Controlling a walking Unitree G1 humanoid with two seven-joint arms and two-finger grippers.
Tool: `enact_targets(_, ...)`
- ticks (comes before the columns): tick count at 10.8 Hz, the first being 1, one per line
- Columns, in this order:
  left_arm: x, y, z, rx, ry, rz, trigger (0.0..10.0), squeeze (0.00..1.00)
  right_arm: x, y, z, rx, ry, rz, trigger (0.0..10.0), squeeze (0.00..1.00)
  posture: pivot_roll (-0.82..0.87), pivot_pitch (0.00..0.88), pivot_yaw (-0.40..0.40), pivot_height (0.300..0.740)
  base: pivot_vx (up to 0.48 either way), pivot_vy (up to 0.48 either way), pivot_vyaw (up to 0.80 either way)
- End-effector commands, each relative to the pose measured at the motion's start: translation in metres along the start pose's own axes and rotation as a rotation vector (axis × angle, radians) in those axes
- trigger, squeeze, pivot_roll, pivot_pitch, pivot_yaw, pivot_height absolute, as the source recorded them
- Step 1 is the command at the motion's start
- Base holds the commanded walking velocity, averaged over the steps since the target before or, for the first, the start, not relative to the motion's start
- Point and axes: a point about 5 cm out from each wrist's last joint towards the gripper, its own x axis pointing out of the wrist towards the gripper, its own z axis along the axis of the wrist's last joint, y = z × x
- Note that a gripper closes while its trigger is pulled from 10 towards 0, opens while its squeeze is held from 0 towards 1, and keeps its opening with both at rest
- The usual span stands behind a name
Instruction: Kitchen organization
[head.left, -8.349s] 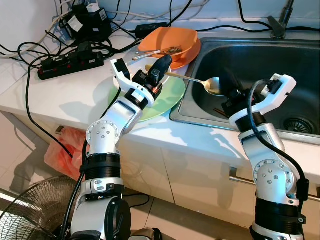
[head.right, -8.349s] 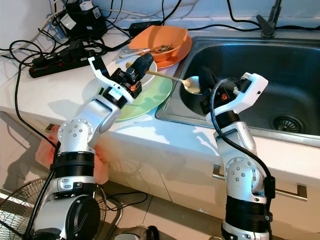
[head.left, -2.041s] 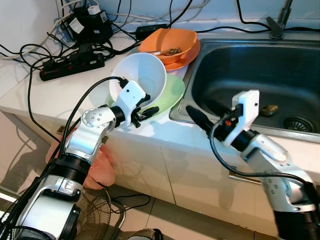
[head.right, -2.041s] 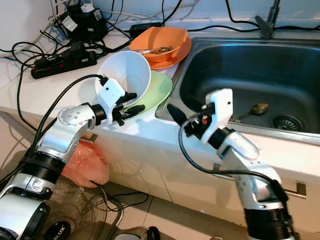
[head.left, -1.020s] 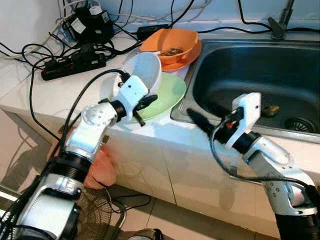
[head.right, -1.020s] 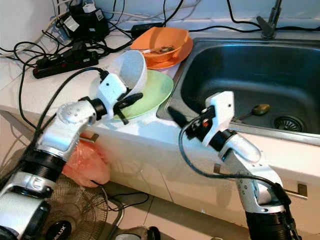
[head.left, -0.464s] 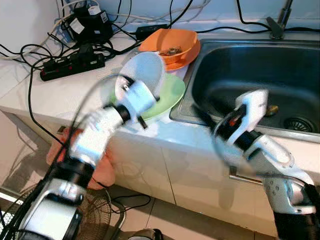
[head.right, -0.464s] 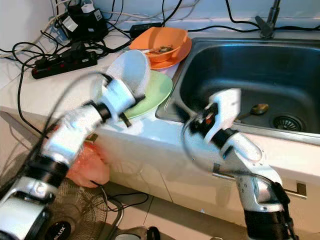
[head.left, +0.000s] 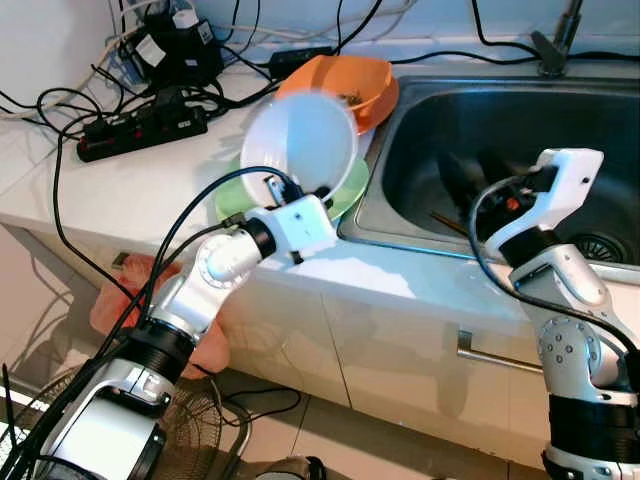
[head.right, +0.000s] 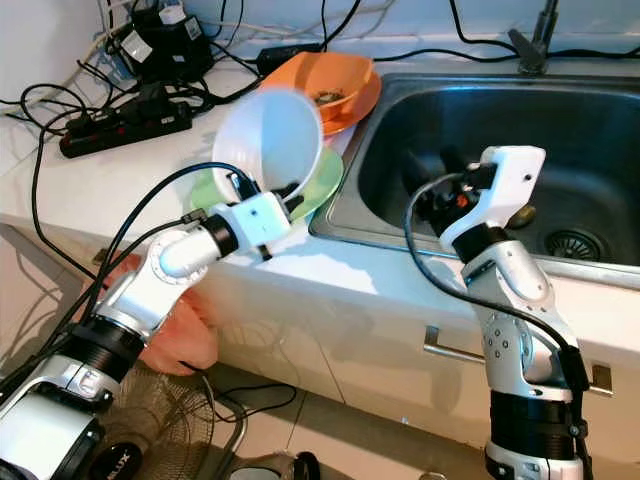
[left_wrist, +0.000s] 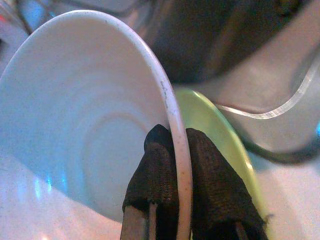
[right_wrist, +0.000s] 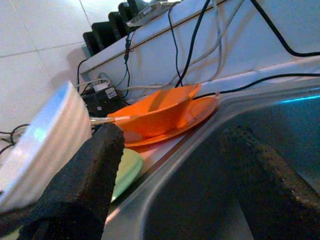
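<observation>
Over the counter: your left gripper (head.left: 288, 196) has the white bowl (head.left: 298, 140) lifted clear of the green plate (head.left: 340, 187), tipped up on edge.
Left grip: fingers (left_wrist: 160, 170) pinch the bowl's rim, one pad inside and one outside. You can see it plainly in the wrist view. Holding by the rim is probably why the bowl hangs tilted instead of level.
Right gripper (head.right: 432, 190): reaching over the sink (head.left: 600, 130) edge with its fingers (right_wrist: 80, 185) spread wide and nothing between them. My guess is you've parked it there ready to take or steady the bowl.
Green plate: flat on the counter (head.left: 130, 190) right beside the sink edge, just under the bowl.
Orange bowl (head.left: 350, 85): sits on an orange plate (head.right: 362, 100) behind the green one, with cutlery in it, hard to tell which kind.
Sink: something thin lies on the bottom, can't make it out.
Watch out: power strip (head.left: 140, 125) and a tangle of cables are on the counter near the dishes, so keep the bowl swinging sink-side.
Next, my read: bowl goes toward the sink.
</observation>
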Motion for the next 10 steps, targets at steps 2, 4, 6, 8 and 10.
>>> enact_targets(2, 0.001, 0.018, 0.018, 0.11, -0.094, 0.126, 0.0, 0.0, 0.004, 0.005, 0.003, 0.038, -0.029, 0.015, 10.0, 0.0, 0.14, 0.084, 0.188, 0.74, 0.0, 0.0, 0.0)
enact_targets(4, 0.01, 0.006, 0.031, 0.092, -0.161, 0.1, 0.0, 0.0, 0.006, 0.007, 0.006, 0.028, -0.03, 0.025, 10.0, 0.0, 0.13, 0.082, 0.185, 0.74, 0.0, 0.0, 0.0)
enact_targets(6, 0.016, -0.002, 0.036, 0.054, -0.182, 0.078, 0.0, 0.0, 0.007, 0.007, 0.009, 0.027, -0.033, 0.032, 10.0, 0.0, 0.13, 0.077, 0.182, 0.74, 0.0, 0.0, 0.0)
enact_targets(8, 0.02, -0.004, 0.034, 0.081, -0.193, 0.026, 0.0, 0.0, 0.011, 0.003, 0.025, -0.005, -0.068, 0.051, 10.0, 0.0, 0.11, 0.07, 0.183, 0.74, 0.0, 0.0, 0.0)
enact_targets(10, 0.022, -0.002, 0.026, 0.104, -0.149, 0.003, 0.0, 0.0, 0.015, -0.001, 0.044, -0.031, -0.121, 0.039, 10.0, 0.0, 0.11, 0.07, 0.183, 0.74, 0.0, 0.0, 0.0)
